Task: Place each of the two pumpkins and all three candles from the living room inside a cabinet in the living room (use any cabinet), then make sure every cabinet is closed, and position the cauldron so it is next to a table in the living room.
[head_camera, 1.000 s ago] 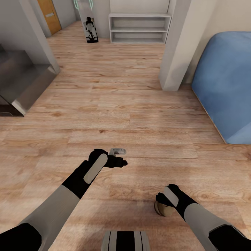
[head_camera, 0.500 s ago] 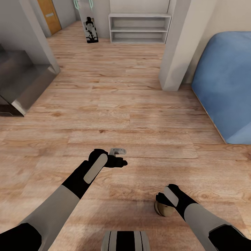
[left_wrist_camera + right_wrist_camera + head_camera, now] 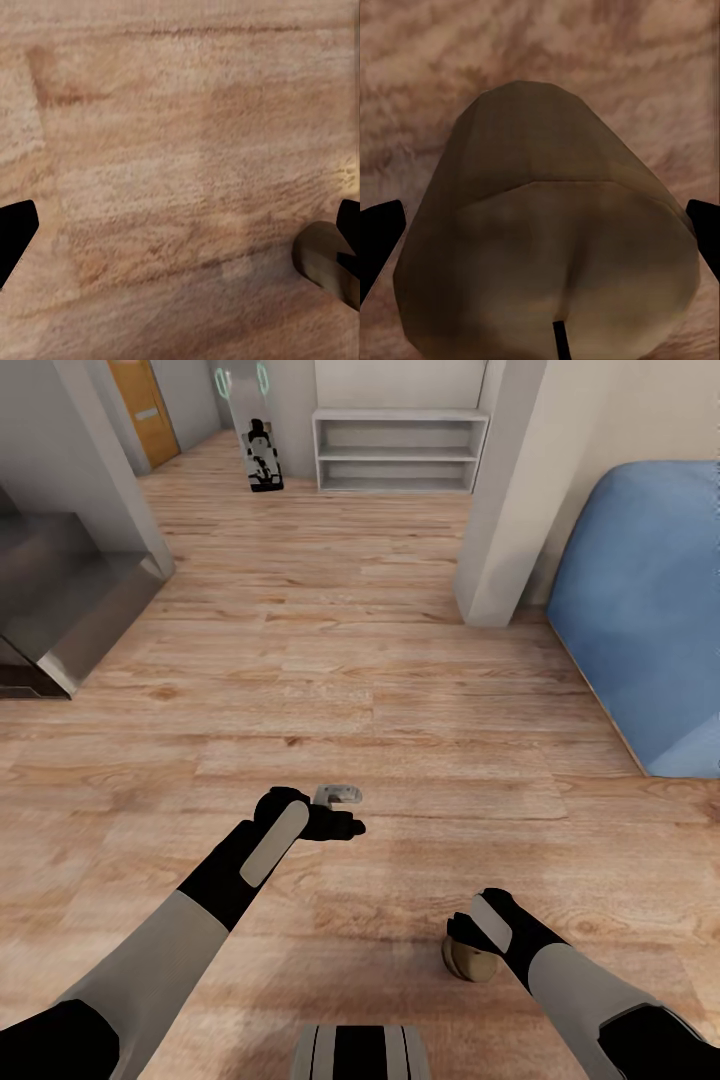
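- Right gripper (image 3: pixel 468 943): you are holding it low over the wood floor (image 3: pixel 400 690), nearest to you. Its fingers are pinching a candle (image 3: pixel 463 957); in the head view your wrist is covering most of that candle.
- Candle, right wrist view (image 3: pixel 547 247): a stubby tan-olive cylinder is sitting between the two dark fingertips (image 3: pixel 379 232), its lower edge cut off by the frame.
- Left gripper (image 3: pixel 340 812): you are reaching it forward, a little farther out, over bare floor. Its fingers are standing spread apart, with nothing between them. In the left wrist view the tips (image 3: pixel 15 232) are showing at the frame edges.
- Blue rounded furniture (image 3: pixel 640 610): it is lying to the right, cut off by the frame.
- Grey pillar (image 3: pixel 500 490): it is standing beyond.
- Dark grey staircase: it is partly cut off at left.
- White open shelf (image 3: pixel 400 450): it is standing against the far wall.
- Orange door (image 3: pixel 145 405): it is showing at the far left, its top cropped.
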